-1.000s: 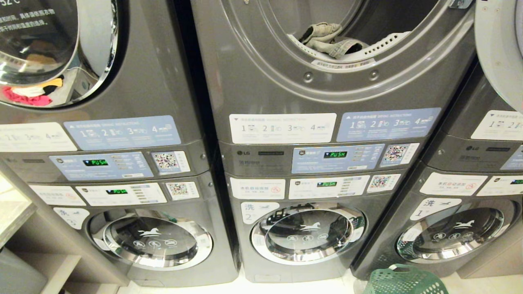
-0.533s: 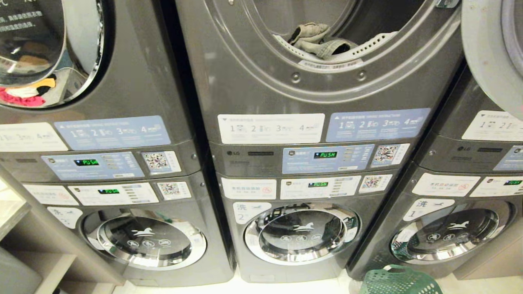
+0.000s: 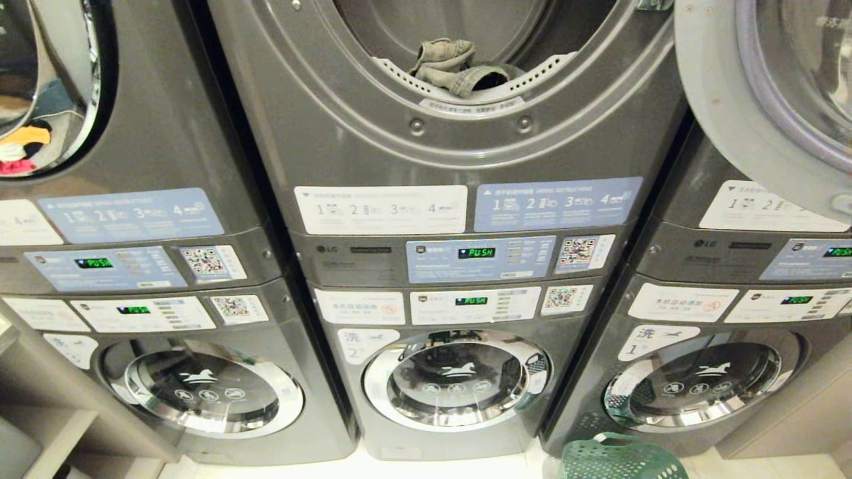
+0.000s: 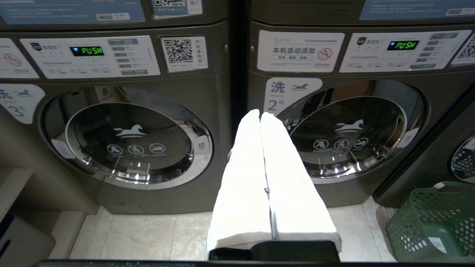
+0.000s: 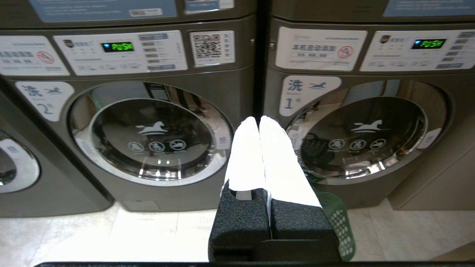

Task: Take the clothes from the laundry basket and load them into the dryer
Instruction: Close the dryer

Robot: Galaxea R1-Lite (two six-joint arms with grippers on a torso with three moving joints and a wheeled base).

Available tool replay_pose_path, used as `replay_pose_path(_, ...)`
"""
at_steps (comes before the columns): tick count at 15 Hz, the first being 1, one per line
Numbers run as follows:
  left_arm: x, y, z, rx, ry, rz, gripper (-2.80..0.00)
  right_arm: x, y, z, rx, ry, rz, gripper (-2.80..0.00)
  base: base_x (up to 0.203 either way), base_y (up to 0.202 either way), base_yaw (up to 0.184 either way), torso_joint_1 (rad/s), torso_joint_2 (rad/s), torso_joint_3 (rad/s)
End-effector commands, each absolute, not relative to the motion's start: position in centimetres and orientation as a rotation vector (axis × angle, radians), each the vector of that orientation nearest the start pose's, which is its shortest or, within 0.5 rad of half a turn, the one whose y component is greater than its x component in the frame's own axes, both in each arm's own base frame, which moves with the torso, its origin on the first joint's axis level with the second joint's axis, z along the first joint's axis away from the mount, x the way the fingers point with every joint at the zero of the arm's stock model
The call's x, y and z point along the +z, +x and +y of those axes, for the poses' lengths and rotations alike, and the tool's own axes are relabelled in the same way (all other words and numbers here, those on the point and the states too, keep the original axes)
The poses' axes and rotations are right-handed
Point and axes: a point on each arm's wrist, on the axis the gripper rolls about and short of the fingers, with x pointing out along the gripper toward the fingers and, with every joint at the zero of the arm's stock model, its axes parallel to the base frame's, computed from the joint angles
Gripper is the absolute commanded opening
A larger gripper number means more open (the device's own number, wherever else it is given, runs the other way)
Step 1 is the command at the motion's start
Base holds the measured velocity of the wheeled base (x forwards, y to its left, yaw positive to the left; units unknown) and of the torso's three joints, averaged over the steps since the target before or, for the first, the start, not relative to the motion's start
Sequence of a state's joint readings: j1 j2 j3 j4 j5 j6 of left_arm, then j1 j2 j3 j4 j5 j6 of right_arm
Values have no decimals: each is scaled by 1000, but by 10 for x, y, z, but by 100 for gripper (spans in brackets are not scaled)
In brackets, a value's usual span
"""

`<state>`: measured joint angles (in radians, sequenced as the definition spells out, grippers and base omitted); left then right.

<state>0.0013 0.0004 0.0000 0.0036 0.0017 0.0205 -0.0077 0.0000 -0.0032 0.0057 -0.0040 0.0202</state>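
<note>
Denim clothes [image 3: 456,65] lie in the open dryer [image 3: 426,126]; both grippers empty and closed.

Clothes sit bunched on the drum's front lip, upper middle machine, door [image 3: 765,100] swung out to the right. Laundry basket [image 3: 622,458] stands on the floor low right, beside the washers; contents can't be seen. Left gripper [image 4: 260,113] and right gripper [image 5: 258,118] both have fingers pressed together, nothing held, pointing at the washer fronts. Denim looks soft, floppy, fairly heavy, not slippery or fragile; best pinched at a thick fold or hem so it doesn't slide out.
</note>
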Motion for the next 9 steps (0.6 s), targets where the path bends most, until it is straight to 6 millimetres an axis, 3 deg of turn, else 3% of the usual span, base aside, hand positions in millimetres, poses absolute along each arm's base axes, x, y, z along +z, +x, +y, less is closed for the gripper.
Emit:
replay_pose_path(1, 75, -23, 0, 3, 20, 3, -280, 76, -23, 0, -11, 17, 5, -280, 0, -196, -1, 4, 7, 0)
replay_pose_path(9, 75, -23, 0, 5, 8, 3, -280, 76, -23, 0, -11, 17, 4, -280, 0, -196, 1, 6, 3, 4)
